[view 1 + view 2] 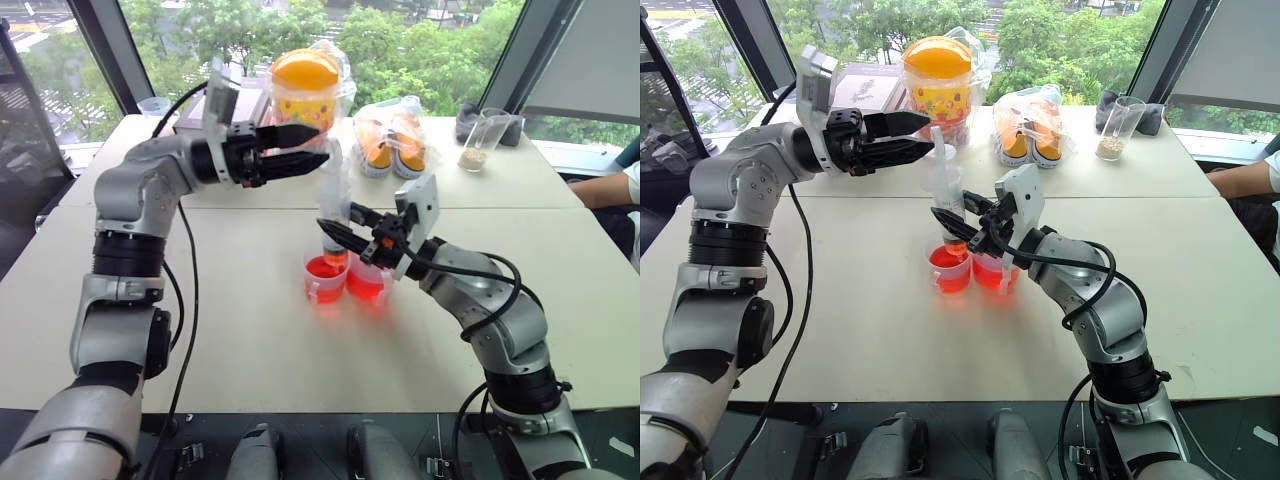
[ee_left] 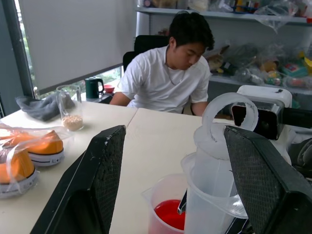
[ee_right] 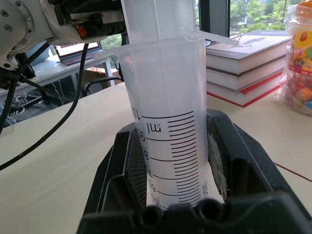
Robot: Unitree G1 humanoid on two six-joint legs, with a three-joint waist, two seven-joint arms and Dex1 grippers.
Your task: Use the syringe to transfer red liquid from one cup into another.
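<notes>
Here the right gripper (image 1: 337,232) clamps the light, slick, rigid syringe (image 1: 948,192) by its barrel, upright over one cup (image 1: 325,276) mid-bench; the left gripper (image 1: 300,148), jaws apart, hovers beside the plunger ring, the place to pull.

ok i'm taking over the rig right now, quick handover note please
Right gripper: shut on the syringe, held upright with its tip in the left of two cups.
Left gripper: open, level with the plunger top, fingers either side of it, not gripping.
Cups: two cups of about the same size stand touching mid-table, both holding red liquid.
Done: syringe picked up and set into a cup.
Left: work the plunger, move to the other cup, empty it.
</notes>
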